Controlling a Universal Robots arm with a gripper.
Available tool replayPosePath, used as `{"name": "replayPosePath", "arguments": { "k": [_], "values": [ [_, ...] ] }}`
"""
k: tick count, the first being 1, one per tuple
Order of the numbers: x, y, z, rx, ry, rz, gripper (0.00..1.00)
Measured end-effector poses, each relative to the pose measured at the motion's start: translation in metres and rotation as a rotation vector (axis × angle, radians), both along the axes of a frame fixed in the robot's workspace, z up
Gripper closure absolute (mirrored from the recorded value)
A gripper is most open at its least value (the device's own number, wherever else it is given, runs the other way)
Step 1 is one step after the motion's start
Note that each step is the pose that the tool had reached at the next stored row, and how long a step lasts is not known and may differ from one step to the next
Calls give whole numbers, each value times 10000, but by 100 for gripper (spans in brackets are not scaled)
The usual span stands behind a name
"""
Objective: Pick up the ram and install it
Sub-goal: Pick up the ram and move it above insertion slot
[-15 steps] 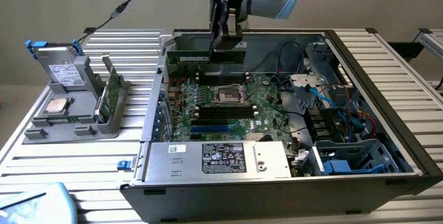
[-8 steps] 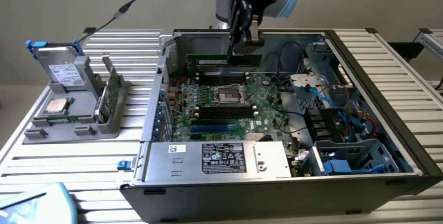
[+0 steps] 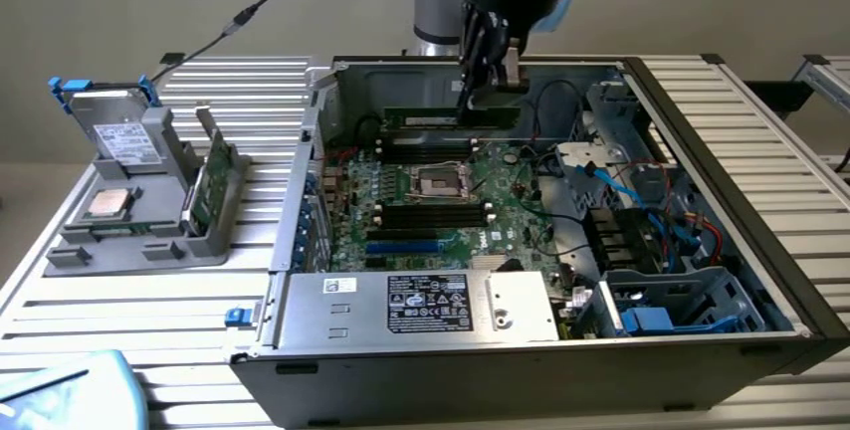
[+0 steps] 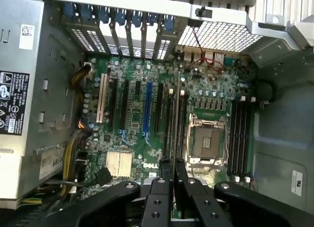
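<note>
My gripper (image 3: 485, 102) hangs above the open computer case, shut on the ram (image 3: 428, 117). The ram is a narrow green stick with a white label, held level and lengthwise well above the near pair of black memory slots (image 3: 425, 148). In the wrist view the ram (image 4: 173, 138) shows edge-on between the two black fingers (image 4: 162, 187), over the slots beside the silver CPU socket (image 4: 206, 141). Its lower edge does not touch a slot.
The green motherboard (image 3: 512, 206) fills the case floor, with the socket (image 3: 439, 183) between two slot pairs. A grey power supply (image 3: 425, 306) lies at the front, and cables and drive bays (image 3: 664, 221) at the exterior view's right. A grey holder (image 3: 146, 221) outside carries another green board (image 3: 206, 176).
</note>
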State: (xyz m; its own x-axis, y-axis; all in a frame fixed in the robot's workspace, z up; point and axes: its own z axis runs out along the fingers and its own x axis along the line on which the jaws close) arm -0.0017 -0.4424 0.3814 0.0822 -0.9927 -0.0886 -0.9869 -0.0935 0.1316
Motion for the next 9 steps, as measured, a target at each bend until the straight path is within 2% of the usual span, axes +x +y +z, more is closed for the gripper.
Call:
{"name": "replayPosePath", "arguments": {
  "k": [4,9],
  "values": [
    [3,69,-67,-12,17,-3,86],
    [3,105,-133,-99,25,-53,86]
  ]
}}
